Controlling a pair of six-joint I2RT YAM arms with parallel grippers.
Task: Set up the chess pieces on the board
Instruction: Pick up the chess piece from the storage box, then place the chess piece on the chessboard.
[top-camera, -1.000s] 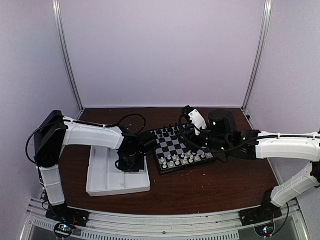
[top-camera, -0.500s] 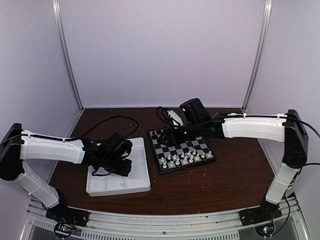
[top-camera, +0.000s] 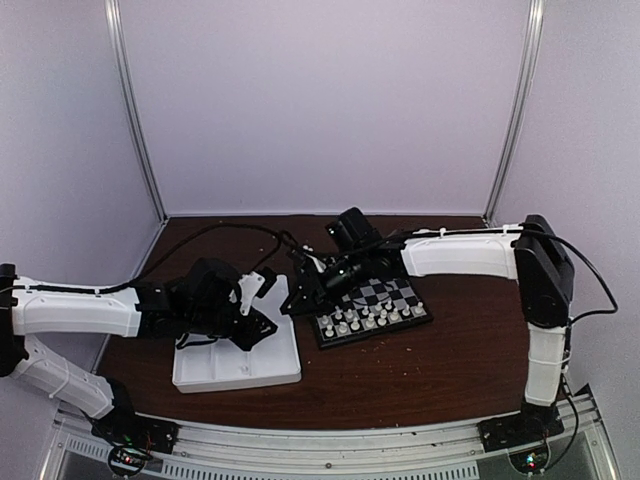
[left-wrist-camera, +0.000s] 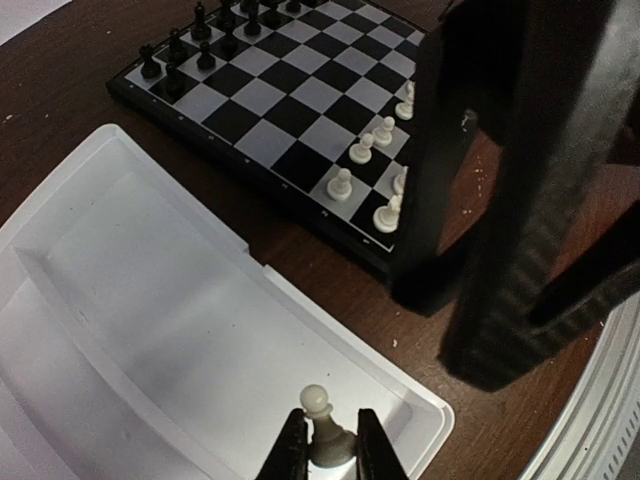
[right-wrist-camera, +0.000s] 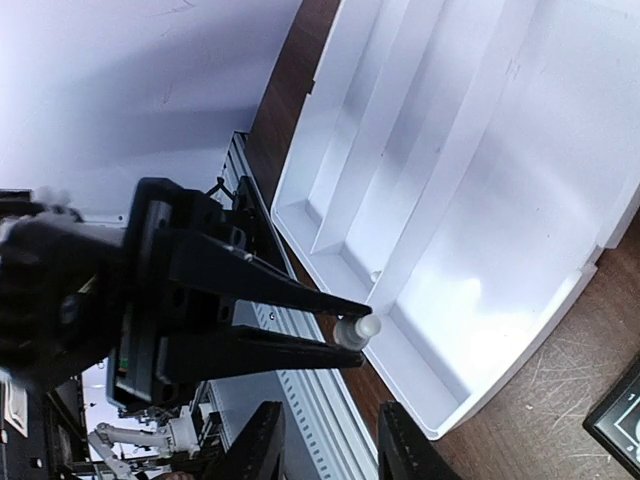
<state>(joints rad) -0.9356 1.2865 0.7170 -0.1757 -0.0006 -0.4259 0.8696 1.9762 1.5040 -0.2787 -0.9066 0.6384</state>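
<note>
fingers of the left gripper (left-wrist-camera: 328, 432) are clamped on a white pawn (left-wrist-camera: 316, 402) over a corner of the white tray (left-wrist-camera: 150, 300). right gripper (right-wrist-camera: 330, 445) fingers stand apart, empty, near that pawn. the board (left-wrist-camera: 270, 95) lies on the table (left-wrist-camera: 60, 85) beside the tray, white chess pieces (left-wrist-camera: 342, 185) along one edge.

No words, brands or numbers can be read anywhere. Tiny pale marks (left-wrist-camera: 326, 212) dot the black rim of the chessboard (left-wrist-camera: 285, 100), above the left claw (left-wrist-camera: 329, 425), but they are too small to make out.
</note>
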